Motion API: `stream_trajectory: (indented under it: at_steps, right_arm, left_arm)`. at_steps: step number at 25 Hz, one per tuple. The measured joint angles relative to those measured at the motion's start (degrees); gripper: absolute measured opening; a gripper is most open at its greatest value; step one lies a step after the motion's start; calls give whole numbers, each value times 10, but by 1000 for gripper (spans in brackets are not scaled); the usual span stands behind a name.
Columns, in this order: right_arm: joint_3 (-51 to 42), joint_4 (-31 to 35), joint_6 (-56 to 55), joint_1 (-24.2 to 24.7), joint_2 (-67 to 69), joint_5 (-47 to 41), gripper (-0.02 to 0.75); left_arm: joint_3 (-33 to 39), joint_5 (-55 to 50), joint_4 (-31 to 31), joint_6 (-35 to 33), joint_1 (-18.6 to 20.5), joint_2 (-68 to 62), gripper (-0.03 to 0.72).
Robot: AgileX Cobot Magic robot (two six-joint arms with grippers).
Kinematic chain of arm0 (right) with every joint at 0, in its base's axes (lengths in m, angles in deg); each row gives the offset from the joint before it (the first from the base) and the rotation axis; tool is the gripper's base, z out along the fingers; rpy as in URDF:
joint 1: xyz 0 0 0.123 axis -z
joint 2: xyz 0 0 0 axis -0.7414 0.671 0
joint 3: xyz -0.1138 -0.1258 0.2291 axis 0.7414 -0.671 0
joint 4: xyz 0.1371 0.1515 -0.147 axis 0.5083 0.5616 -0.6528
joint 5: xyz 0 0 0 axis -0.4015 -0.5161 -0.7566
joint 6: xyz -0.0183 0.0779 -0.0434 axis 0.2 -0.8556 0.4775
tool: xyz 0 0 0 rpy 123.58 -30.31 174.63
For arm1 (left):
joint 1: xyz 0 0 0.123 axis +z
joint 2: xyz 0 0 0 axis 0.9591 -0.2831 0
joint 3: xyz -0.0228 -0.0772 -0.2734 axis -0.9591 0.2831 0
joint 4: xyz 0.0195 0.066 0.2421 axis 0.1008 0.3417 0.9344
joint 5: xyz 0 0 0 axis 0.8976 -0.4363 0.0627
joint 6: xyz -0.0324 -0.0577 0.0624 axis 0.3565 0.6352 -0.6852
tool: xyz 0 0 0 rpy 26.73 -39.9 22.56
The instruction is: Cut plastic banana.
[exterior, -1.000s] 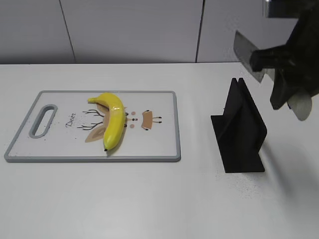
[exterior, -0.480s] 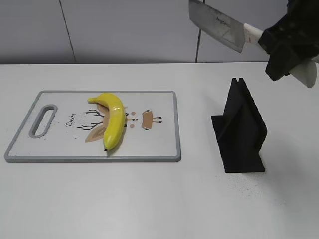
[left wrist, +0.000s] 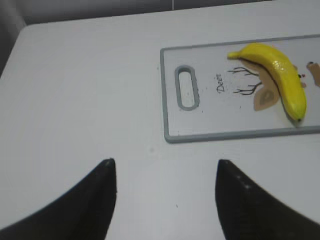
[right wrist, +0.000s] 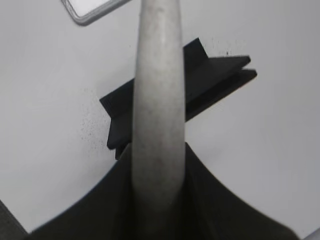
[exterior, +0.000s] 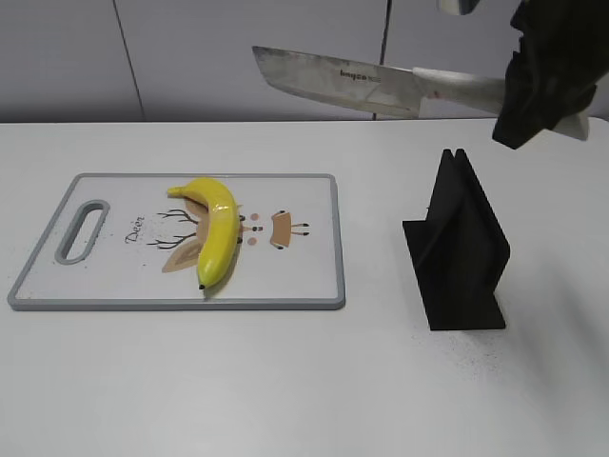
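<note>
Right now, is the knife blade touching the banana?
Apart. The exterior view shows the knife held high in the right gripper, blade level against the back wall, well above the plastic banana lying on the cutting board.

The right pincer is a bulky matte-black block with angular, faceted edges. Seen from its wrist, its two black fingers flare out in smooth curves. The left pincer has two plain black fingers tapering to blunt tips, without visible markings or screws.

Glossy yellow plastic banana, whole and curved, flat on a white cutting board.
</note>
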Motion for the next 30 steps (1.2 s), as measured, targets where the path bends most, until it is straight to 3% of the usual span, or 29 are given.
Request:
stream_trajectory:
  at_steps: [5,13,23,30]
  right_arm:
    - [77,42,44,-1,59,0,160]
    - [159,51,75,-4,137,0,160]
    - [224,91,173,-7,215,1,160]
    - [225,102,246,-18,241,1,160]
  left_arm:
    - [-68,32,-9,-64,-10,-120,590]
    - [-233,28,-39,-178,-47,-350,590]
    - [-528,-119,-139,-424,-47,-633,590]
    - [-634,-143,-182,-517,-56,-763,590]
